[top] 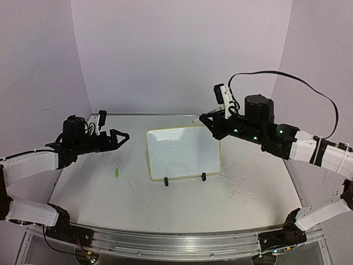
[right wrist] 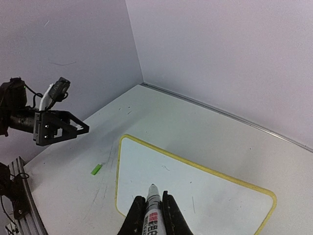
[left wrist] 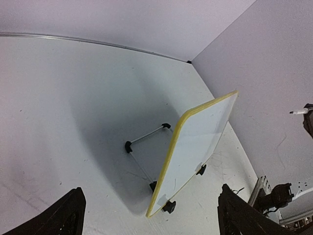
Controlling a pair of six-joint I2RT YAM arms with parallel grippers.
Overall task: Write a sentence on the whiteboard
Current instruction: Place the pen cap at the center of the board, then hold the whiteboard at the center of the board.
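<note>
The whiteboard (top: 185,157) stands at the middle of the table (top: 248,187), propped at a tilt on its two black feet, with its yellow rim all round. In the top view its face shows only a few faint marks near the upper edge, too small to read.

The left gripper (top: 124,141) hangs above the table at the board's 9 o'clock, clear of it, its jaws spread wide with nothing between them. A small green cap (top: 117,173) lies on the table at the board's 8 o'clock, below that gripper.

The right gripper (top: 211,122) is at the board's 1 o'clock, over its upper right corner. Its jaws are clamped on a marker (right wrist: 152,208), whose tip points down toward the board's face without touching it.
</note>
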